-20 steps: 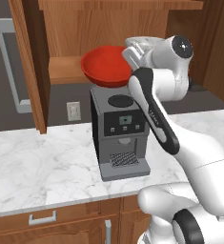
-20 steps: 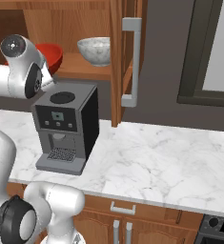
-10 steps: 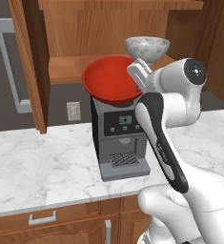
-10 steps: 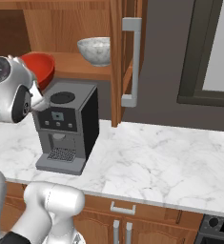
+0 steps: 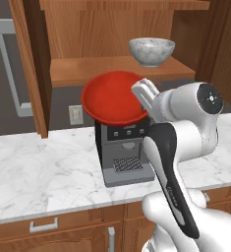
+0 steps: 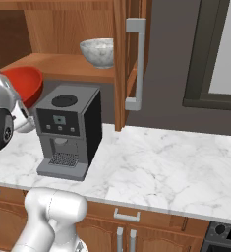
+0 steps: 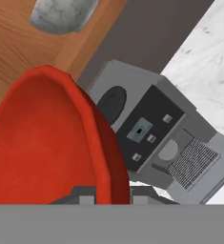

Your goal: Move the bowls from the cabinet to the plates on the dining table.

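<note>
Nearest the base, the white marble worktop [image 5: 48,172] carries a grey coffee machine [image 5: 123,155], its black panel showing a small display and buttons but no brand or lettering that can be read. Just above the machine, the pincer [image 7: 112,194] is pinching the rim of the red bowl [image 5: 114,99], one fingertip inside the wall and one outside, so the bowl hangs tipped with its hollow turned toward the hand; a rim grip is probably the only hold a wide bowl allows such narrow jaws. The bowl is off the shelf and clear of the cabinet, held over the machine's top, which suggests it is being carried away toward the dining table. Farther back, the open cabinet [image 6: 122,59] shows its wooden shelf [image 5: 87,69], where the grey-white marbled bowl [image 5: 152,50] sits upright at the right, not yet fetched. The cabinet door stands swung out, its grey bar handle [image 6: 139,59] facing the room.
</note>
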{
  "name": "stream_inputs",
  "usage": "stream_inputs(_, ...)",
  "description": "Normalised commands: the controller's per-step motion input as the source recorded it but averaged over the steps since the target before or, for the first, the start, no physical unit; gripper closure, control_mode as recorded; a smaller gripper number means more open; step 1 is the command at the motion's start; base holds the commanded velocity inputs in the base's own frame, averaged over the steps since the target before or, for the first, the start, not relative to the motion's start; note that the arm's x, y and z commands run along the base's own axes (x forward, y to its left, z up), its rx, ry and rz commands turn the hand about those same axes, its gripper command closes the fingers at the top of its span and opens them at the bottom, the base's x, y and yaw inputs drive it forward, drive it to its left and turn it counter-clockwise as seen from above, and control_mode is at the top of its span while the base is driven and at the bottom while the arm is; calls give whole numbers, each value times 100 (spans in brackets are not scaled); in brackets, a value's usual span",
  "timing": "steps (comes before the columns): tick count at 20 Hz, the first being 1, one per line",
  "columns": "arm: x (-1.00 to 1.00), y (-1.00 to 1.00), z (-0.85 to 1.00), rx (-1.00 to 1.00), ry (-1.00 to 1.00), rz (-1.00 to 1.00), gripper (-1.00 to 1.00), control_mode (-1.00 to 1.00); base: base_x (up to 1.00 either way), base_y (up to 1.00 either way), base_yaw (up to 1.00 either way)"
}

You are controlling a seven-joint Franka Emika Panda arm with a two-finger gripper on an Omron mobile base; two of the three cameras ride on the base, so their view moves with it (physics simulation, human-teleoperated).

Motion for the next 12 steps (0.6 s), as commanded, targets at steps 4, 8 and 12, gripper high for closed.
stream_inputs(4,-62,17,-13,-1,5,0,100,-100,0,0,0)
stream_inputs(8,-58,17,-15,0,9,0,100,-100,0,0,0)
stream_inputs(12,-58,18,-20,0,9,0,100,-100,0,0,0)
